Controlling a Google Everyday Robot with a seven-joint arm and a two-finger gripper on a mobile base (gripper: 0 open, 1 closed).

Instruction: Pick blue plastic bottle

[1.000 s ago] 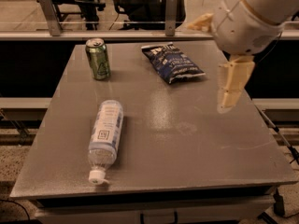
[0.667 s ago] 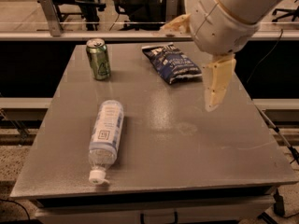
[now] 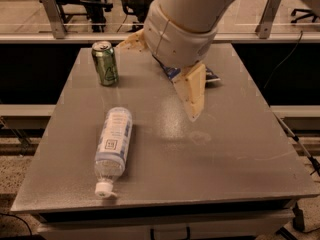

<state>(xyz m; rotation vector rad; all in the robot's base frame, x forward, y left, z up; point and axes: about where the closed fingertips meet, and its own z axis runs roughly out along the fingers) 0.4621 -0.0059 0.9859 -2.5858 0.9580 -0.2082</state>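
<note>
Hovering above grey table (image 3: 240,149), gripper (image 3: 157,79) spread wide; blue plastic bottle (image 3: 114,144) lying flat; railing (image 3: 52,16) behind.

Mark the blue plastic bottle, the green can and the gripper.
blue plastic bottle (image 3: 114,140): camera view, on its label, mid-body.
green can (image 3: 105,65): camera view, on its side wall.
gripper (image 3: 157,81): camera view, between its open fingers, above the table (image 3: 240,149).

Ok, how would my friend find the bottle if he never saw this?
Look at the grey table, with the open gripper hanging above its middle. The bottle lies on its side near the front left. It's clear with a pale label and white cap, unlike the upright green can behind it.
</note>
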